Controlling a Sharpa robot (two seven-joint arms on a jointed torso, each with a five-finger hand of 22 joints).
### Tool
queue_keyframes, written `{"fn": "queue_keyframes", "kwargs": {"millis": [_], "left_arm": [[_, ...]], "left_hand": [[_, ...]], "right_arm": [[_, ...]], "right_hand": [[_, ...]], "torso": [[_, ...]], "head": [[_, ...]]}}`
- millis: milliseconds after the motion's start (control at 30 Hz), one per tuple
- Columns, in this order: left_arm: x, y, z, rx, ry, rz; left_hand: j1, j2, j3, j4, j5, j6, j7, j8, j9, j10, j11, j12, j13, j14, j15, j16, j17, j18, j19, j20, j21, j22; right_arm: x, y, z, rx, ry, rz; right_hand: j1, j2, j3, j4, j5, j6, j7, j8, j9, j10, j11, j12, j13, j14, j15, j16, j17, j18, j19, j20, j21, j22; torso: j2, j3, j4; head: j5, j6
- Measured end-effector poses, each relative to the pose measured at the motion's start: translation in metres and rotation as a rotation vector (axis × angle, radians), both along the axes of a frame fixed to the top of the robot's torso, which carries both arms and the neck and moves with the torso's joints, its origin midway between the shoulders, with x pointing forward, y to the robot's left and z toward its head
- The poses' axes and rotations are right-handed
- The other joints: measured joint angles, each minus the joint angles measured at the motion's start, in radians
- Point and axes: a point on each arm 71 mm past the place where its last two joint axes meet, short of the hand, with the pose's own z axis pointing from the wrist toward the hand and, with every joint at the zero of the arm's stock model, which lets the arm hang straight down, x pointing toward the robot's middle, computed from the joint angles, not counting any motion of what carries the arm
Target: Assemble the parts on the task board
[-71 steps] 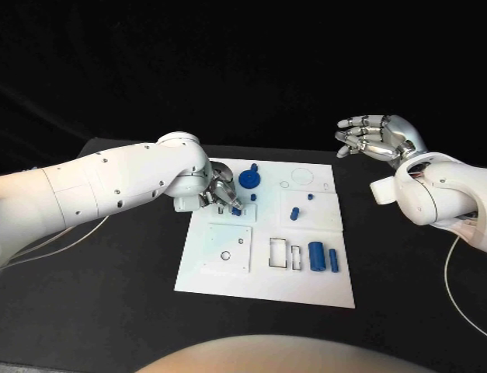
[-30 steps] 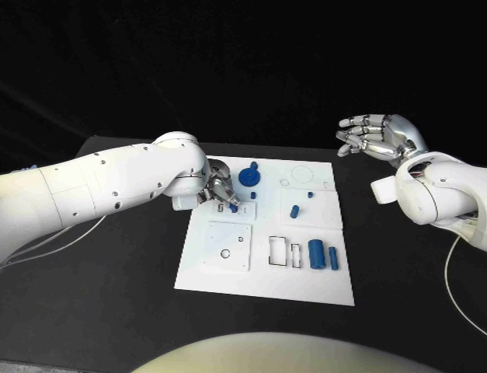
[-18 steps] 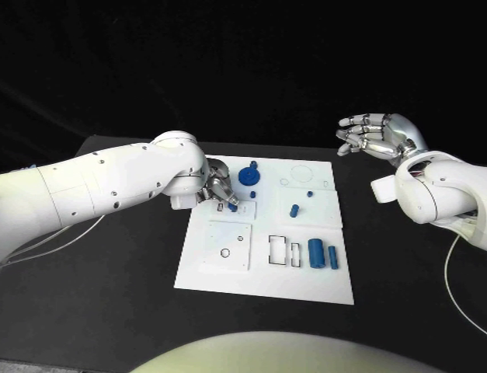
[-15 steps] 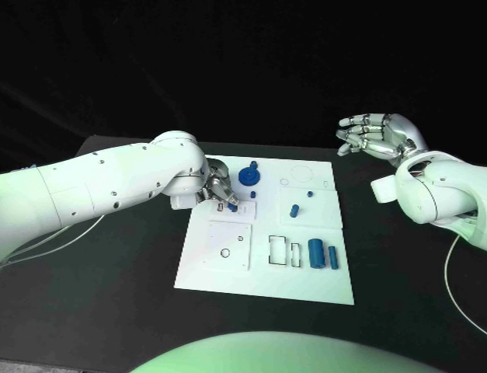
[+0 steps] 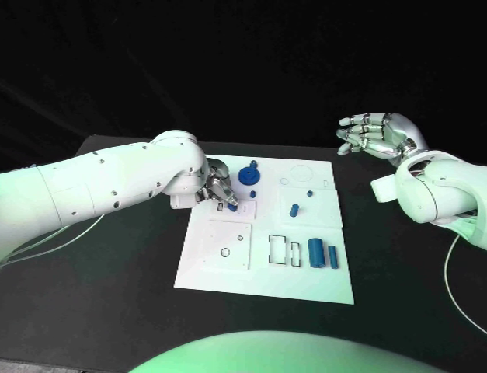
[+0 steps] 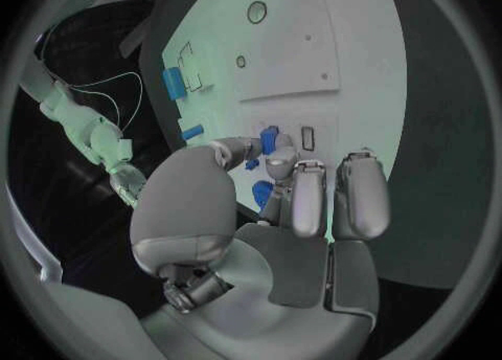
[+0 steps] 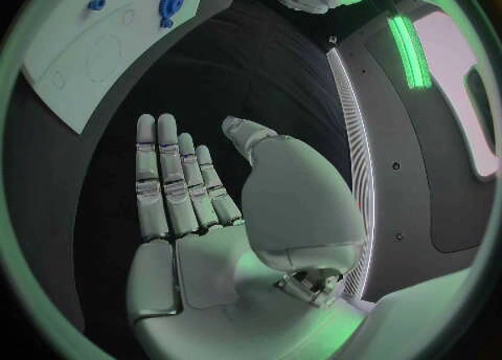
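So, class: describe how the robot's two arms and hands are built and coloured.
Both arms are smooth, rounded white shells with small dark screw dots. Each ends in a silver metallic hand, left hand and right hand, with grey jointed fingers and a pale grey padded palm. Thin pale cables trail beside each arm.

text: none legible | labels: none | task board (image 5: 311, 268): outlines only, no readable marks
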Motion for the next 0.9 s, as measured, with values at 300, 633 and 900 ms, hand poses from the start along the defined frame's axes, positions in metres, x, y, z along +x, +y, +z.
{"fn": "queue_keyframes", "kwargs": {"millis": [300, 633, 900], "left_arm": [[0.0005, -0.0041, 0.0004, 0.002, 0.0, -0.012], [0.0026, -0.007, 0.0003, 0.006, 0.003, -0.018], [0.0038, -0.0075, 0.0002, 0.013, 0.009, -0.02]], "left_hand": [[0.0, 0.0, 0.0, 0.0, 0.003, 0.0, 0.0, 0.0, 0.004, 0.0, 0.0, 0.0, 0.0, 0.0, 0.0, 0.0, 0.0, 0.0, 0.004, -0.004, 0.0, 0.0], [0.0, 0.0, 0.0, 0.0, 0.004, 0.005, -0.002, 0.0, 0.003, 0.0, 0.0, 0.0, 0.0, 0.0, 0.0, 0.0, 0.0, 0.0, 0.004, -0.004, 0.0, 0.0], [0.0, 0.0, -0.003, -0.003, 0.004, 0.006, -0.002, 0.004, 0.001, 0.0, 0.0, 0.0, -0.003, 0.0, 0.0, 0.0, 0.0, 0.0, 0.004, -0.004, 0.0, 0.0]], "right_arm": [[0.0, 0.0004, -0.0003, 0.001, 0.001, 0.0], [-0.0002, 0.0007, -0.0009, 0.001, 0.002, 0.001], [-0.0003, 0.0008, -0.0011, 0.001, 0.002, 0.001]], "right_hand": [[0.0, 0.0, 0.0, 0.0, 0.0, 0.0, 0.0, 0.0, 0.0, 0.0, 0.0, 0.0, 0.0, 0.0, 0.0, 0.0, 0.0, 0.0, 0.0, 0.0, 0.0, 0.0], [0.0, 0.0, 0.0, 0.0, 0.0, 0.0, 0.0, 0.0, 0.0, 0.0, 0.0, 0.004, -0.002, -0.004, 0.004, -0.004, -0.001, 0.0, 0.0, 0.0, 0.0, -0.002], [0.0, 0.0, 0.0, 0.0, 0.0, 0.0, 0.0, 0.0, -0.001, 0.0, 0.0, 0.004, -0.002, -0.004, 0.004, -0.004, -0.001, 0.0, 0.0, 0.0, -0.004, -0.003]], "torso": [[0.0, 0.0006, -0.0001], [0.0, 0.0013, -0.0012], [0.0, 0.0015, -0.0012]], "head": [[0.002, -0.001], [0.002, 0.0], [0.0, -0.002]]}}
